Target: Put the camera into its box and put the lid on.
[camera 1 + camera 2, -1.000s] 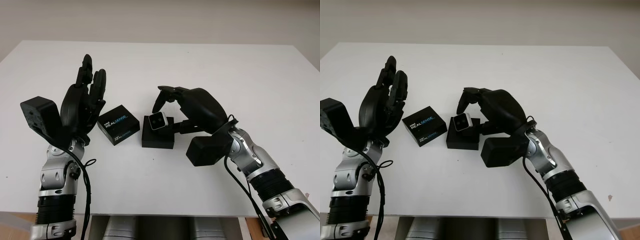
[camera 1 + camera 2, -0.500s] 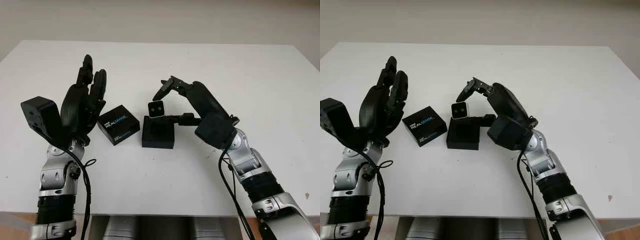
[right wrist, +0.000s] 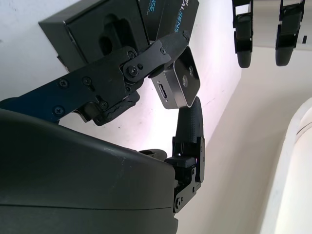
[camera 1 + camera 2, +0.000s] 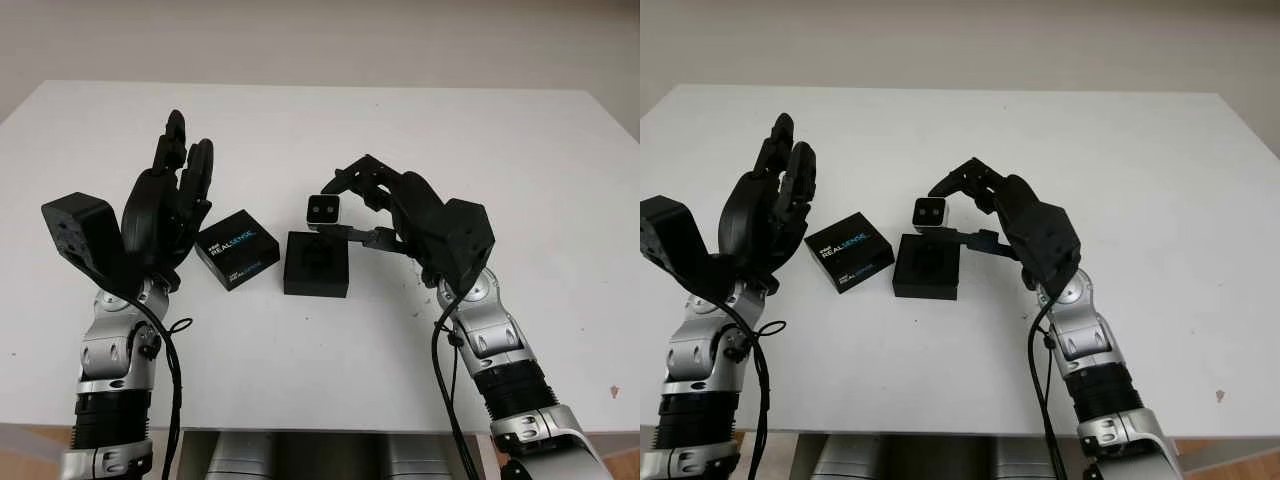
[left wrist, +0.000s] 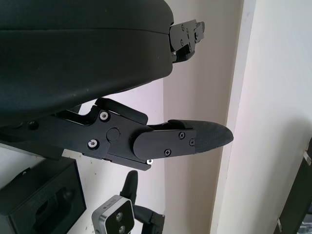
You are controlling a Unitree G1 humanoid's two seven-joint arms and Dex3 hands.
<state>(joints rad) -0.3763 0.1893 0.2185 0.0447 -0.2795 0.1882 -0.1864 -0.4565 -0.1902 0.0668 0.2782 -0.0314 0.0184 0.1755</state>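
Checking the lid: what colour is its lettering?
White and blue on the black lid; left eye view shows it best.

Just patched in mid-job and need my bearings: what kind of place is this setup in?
Probably a lab or test bench, not a home: a plain white table against a bare wall, carrying only the task props. The right hand holds the camera above its open black box, with the RealSense lid alongside.

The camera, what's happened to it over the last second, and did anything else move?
The right hand, still shut on the camera, has raised it off the open box and now holds it above the box's far edge; the right wrist has turned. The lid, the box and the open left hand, raised left of the lid, stayed put.
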